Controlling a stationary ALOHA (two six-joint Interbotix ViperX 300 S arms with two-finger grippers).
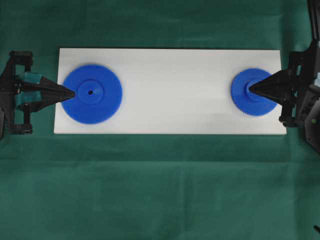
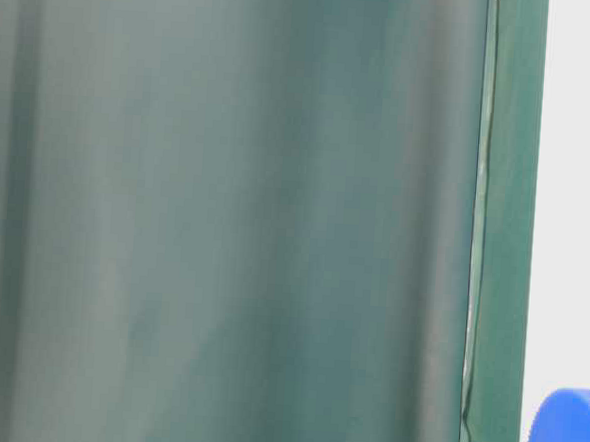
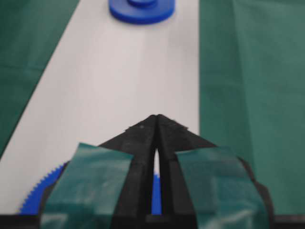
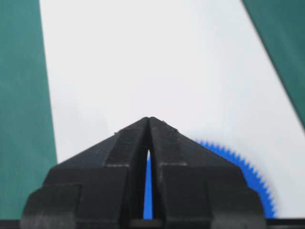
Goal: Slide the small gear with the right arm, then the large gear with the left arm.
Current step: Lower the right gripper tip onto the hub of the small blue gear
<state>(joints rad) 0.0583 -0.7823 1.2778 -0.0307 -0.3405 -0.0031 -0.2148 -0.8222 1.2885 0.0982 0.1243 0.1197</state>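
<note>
Two blue gears lay at opposite ends of a long white board (image 1: 170,90) set on a green cloth (image 1: 160,190), well apart from each other. Seen from overhead, the large gear (image 1: 92,94), with its flat hub and small centre hole, sat at the board's left end, and the small gear (image 1: 254,92), with its raised round hub, sat at the right end. The left arm's gripper (image 1: 73,93), pointed and black with teal tape on both fingers, reached in from the left edge, its tip lying over the large gear's rim side, just short of the hub; its fingers were pressed together to a single point. In the left wrist view that gripper (image 3: 156,117) showed the same closed wedge with only a thin slit between the fingers, the large gear (image 3: 40,193) partly visible beneath it and the small gear (image 3: 141,10) far down the board. The right arm's gripper (image 1: 250,88) came in from the right, its tip at the small gear's hub, fingers likewise drawn together. From the right wrist camera the gripper (image 4: 149,119) appeared closed to a point, with the small gear (image 4: 248,174) showing under and beside it. At table level a blue gear edge (image 2: 568,433) showed against the white area beside the cloth; which gear it was could not be told
</note>
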